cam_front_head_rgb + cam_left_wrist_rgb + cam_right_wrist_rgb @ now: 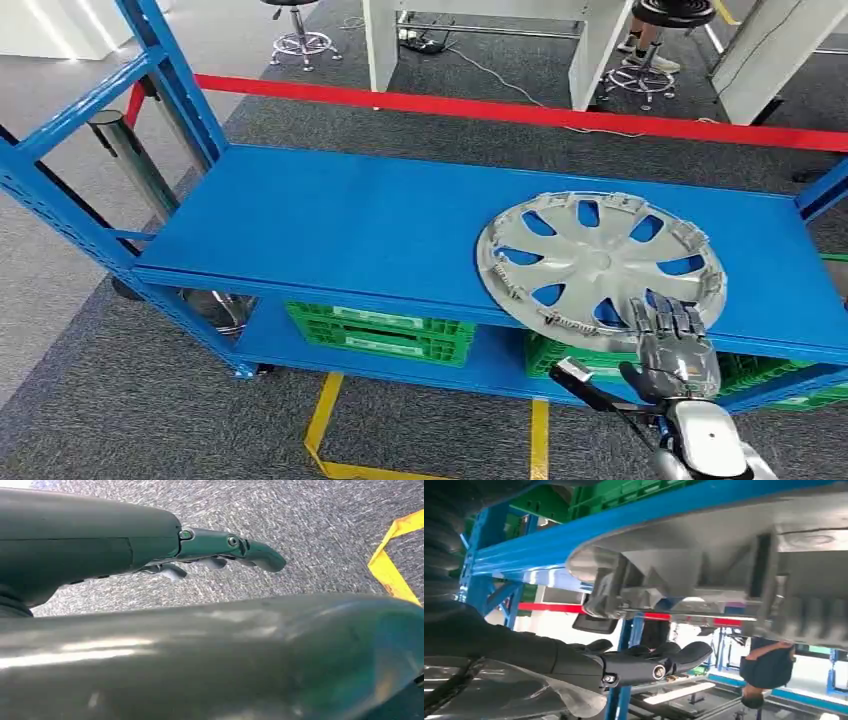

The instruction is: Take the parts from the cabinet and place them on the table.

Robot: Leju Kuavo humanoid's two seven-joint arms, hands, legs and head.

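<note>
A silver hubcap (pixel 600 260) lies on the right part of the blue cabinet's top shelf (pixel 340 220), its near rim hanging over the front edge. My right hand (pixel 675 350) reaches in from below right, fingers stretched over that near rim and thumb lower down. In the right wrist view the hubcap's ribbed rim (pixel 724 555) stands a small gap away from the extended fingers of the right hand (pixel 644 662), which hold nothing. My left hand (pixel 220 550) hangs over grey carpet with its fingers loosely straight and nothing in it.
Green crates (pixel 385 330) sit on the lower shelf. Red barrier tape (pixel 500 108) runs behind the cabinet, with stools and white table legs beyond. Yellow floor tape (pixel 330 420) marks the carpet in front. A person (pixel 769 670) stands beyond the cabinet.
</note>
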